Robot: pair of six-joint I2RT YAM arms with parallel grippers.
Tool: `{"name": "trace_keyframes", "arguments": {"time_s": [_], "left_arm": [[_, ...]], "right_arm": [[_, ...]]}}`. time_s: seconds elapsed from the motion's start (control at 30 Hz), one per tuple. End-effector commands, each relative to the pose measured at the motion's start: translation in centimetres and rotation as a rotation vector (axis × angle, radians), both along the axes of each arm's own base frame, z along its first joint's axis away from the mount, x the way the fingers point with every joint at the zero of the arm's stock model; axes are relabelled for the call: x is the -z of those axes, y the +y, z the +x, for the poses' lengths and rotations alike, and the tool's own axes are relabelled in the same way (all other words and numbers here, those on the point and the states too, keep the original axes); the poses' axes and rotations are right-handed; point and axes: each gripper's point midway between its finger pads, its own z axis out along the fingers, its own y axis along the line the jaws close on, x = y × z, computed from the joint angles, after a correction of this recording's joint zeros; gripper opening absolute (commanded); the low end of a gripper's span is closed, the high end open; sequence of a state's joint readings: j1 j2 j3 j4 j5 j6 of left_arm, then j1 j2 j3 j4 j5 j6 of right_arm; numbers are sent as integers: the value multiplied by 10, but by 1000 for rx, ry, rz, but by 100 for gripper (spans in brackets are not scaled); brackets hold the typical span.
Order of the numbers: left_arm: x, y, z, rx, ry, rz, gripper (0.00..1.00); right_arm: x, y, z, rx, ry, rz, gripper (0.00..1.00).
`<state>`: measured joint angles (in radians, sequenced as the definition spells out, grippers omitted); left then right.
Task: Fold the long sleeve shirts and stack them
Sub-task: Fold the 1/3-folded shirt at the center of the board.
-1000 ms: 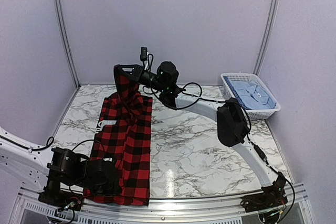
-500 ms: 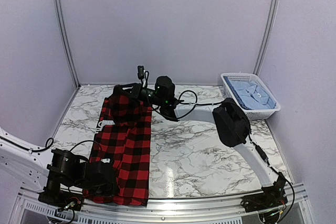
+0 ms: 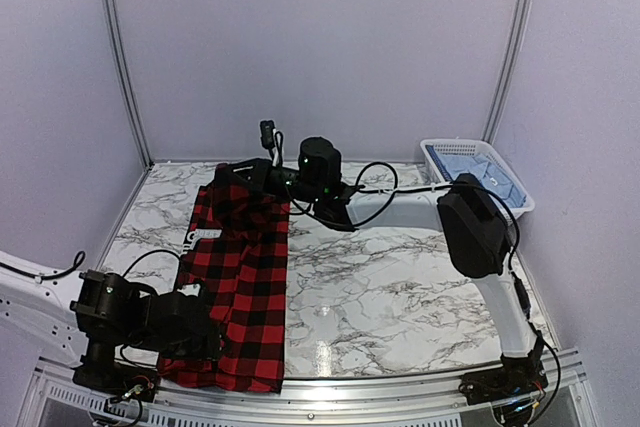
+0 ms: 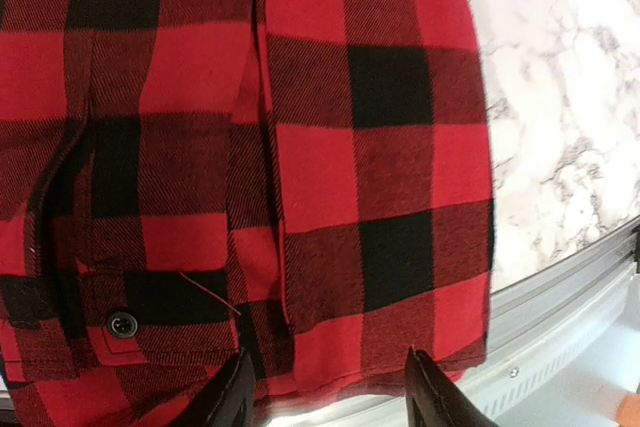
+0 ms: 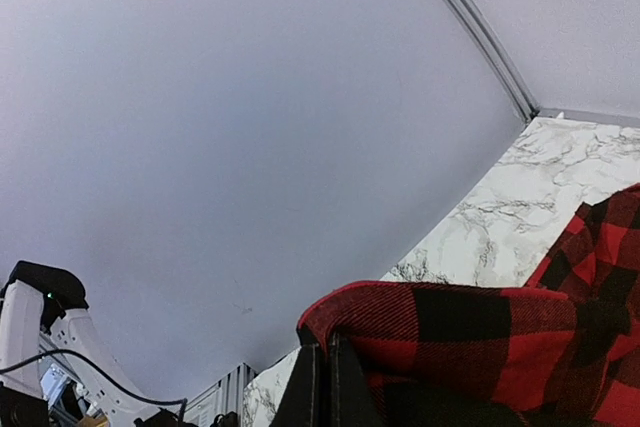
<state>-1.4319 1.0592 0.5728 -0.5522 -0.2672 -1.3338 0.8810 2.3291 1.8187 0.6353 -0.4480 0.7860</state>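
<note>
Right gripper [image 5: 324, 379] clenched on far end of red-and-black shirt [image 3: 245, 272], holding it humped off table [image 3: 400, 287], likely for folding nearward; left gripper [image 4: 330, 397] gapes above near hem, gripping nothing. Pale blue shirt [image 3: 478, 177] waits in basket [image 3: 500, 215]

The checked shirt [image 3: 240, 267] has big red and black squares. The table [image 3: 380, 297] is white marble with wiggly grey lines. The other shirt [image 3: 476, 163] is pale blue, and its basket [image 3: 455, 143] is white.
</note>
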Motion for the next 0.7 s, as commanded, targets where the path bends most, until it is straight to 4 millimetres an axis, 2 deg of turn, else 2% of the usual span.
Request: {"name": "trace_keyframes", "arguments": {"time_s": [0.0,0.17,0.3,0.4,0.5,0.6,0.67], "left_arm": [[-36,14,30,-63,-117,3,53],[-65,29,78,-141,-187,3,53],[-79,41,117,-191,-202,9,53],[-78,43,144,-198,-182,-20,53],[-69,44,169,-204,-143,-48,53],[-58,45,193,-209,-119,-54,53],[-53,43,207,-207,-98,-79,53]], "right_arm": [[10,4,-18,19,-28,-92,0],[45,-1,-32,19,7,-173,0],[69,-16,-43,44,25,-229,0],[88,-21,-56,42,23,-285,0],[106,-23,-76,25,8,-347,0],[120,-31,-92,15,-8,-416,17],[126,-44,-98,29,-18,-465,29]]}}
